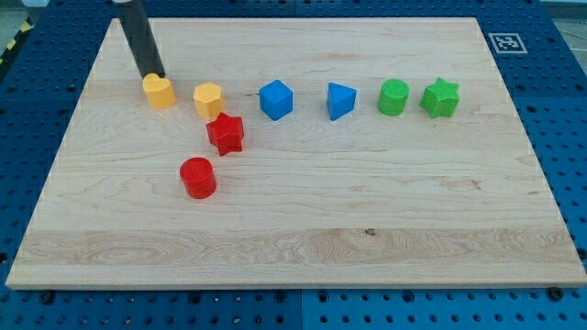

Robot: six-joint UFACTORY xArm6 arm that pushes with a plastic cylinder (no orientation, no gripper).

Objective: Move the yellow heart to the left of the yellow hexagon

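Observation:
The yellow heart (160, 92) lies near the board's upper left. The yellow hexagon (208, 99) lies just to its right, with a small gap between them. My tip (152, 75) stands at the heart's upper left edge, touching or nearly touching it. The dark rod rises from there toward the view's top.
A red star (225, 134) lies just below the hexagon, and a red cylinder (197, 177) lower left of the star. To the right in a row lie a blue cube (275, 99), a blue triangular block (340, 101), a green cylinder (393, 96) and a green star (440, 97). The wooden board (367, 229) sits on a blue pegboard.

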